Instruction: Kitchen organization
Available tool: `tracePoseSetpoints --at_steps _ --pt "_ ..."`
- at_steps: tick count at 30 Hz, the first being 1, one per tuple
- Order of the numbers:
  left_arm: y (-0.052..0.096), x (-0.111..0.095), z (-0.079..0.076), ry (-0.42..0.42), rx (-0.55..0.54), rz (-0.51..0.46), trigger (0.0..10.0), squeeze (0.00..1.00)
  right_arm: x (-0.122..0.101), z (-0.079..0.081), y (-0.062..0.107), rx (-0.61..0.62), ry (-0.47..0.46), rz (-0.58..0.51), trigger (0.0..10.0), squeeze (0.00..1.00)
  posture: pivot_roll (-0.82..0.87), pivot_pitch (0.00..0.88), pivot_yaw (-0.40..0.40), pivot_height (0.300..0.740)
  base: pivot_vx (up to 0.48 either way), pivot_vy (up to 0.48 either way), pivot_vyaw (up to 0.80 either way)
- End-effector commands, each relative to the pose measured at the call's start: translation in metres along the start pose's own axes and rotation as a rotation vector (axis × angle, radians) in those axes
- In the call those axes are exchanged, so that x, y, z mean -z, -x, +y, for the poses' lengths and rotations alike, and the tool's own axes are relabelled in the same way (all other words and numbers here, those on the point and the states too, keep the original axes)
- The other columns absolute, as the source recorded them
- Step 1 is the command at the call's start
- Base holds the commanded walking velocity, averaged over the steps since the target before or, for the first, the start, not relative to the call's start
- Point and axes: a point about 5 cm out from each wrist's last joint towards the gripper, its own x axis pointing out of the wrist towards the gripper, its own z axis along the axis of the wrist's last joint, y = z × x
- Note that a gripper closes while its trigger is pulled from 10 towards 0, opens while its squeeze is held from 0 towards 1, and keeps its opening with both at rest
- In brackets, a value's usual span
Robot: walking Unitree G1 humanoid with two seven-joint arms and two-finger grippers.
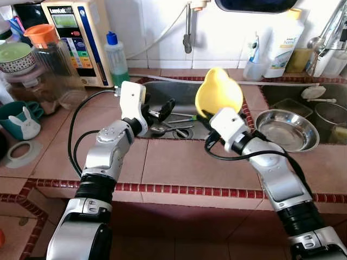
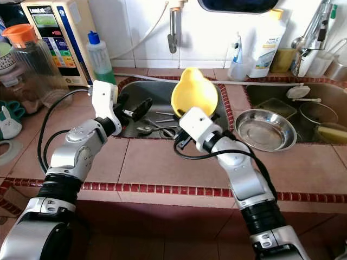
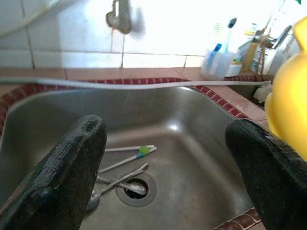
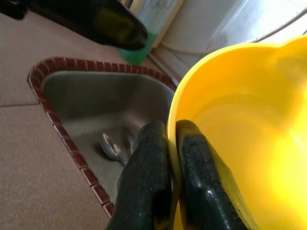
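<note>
- Right wrist view shows the right gripper [image 4: 171, 143] pinching the rim of a yellow bowl [image 4: 249, 120], one finger [image 4: 148, 177] outside the wall and one inside, pressed tight against it.
- From the head views, the bowl [image 1: 218, 92] is held up over the right end of the sink [image 1: 179, 95], tilted so its opening faces partly toward the camera.
- The grip takes only a thin strip of rim; the bowl could probably pivot or slide out if the wrist turns quickly, and it would drop onto the cutlery [image 1: 171, 122] by the drain.
- The left gripper [image 1: 157, 112] hangs over the sink's left part with its fingers spread wide and nothing between them, pointing forward, roughly level.
- In the left wrist view the bowl's edge sits just beside one left finger [image 3: 268, 172], so the two arms could likely knock together if either swings inward.
- A steel bowl [image 1: 286, 129] sits on the counter at the edge of the neighbouring basin to the right, near the right forearm; a low sweep that way could catch it.
- Both arms reach forward from the counter [image 1: 179, 162] edge, elbows bent, the right wrist cocked upward and the left roughly level.
</note>
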Motion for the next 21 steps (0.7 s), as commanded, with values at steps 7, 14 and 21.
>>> tracePoseSetpoints --at_steps 7,14,21 --pt "-0.013 -0.003 -0.009 0.118 -0.008 -0.002 10.0 0.00 0.000 0.011 -0.016 0.001 0.081 -0.013 0.0 0.00 0.11 0.000 -0.008 0.740 0.000 0.000 0.00" --pt "-0.017 0.000 -0.013 0.213 0.013 0.019 10.0 0.00 0.003 0.010 -0.021 -0.011 0.117 -0.012 0.0 0.00 0.10 0.000 -0.042 0.740 0.000 0.000 0.00" --pt "-0.025 -0.009 -0.017 0.298 0.000 -0.003 10.0 0.00 0.002 0.004 -0.030 -0.025 0.235 -0.020 0.0 0.00 0.11 0.000 -0.053 0.740 0.000 0.000 0.00"
